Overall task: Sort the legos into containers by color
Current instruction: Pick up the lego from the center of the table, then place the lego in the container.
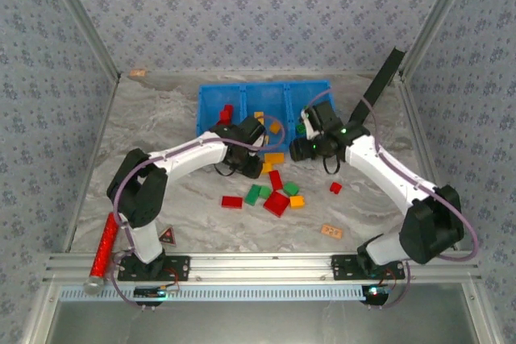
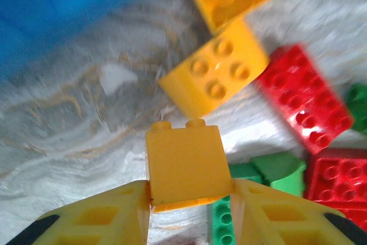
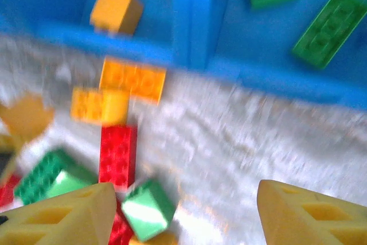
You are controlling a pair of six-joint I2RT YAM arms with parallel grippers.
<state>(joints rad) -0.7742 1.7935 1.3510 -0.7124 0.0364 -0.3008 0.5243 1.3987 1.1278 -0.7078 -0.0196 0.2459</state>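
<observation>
An orange-yellow lego is clamped by the jaws of the left gripper, with a red lego seen beyond on the desk.

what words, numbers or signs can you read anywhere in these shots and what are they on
No word, brand or number reads clearly in any view.
triangular sign on the table: dark with a red edge, too small to read.
pale block: small marks on top, too small to read.
studs on the legos: blurred, no lettering legible.
</observation>
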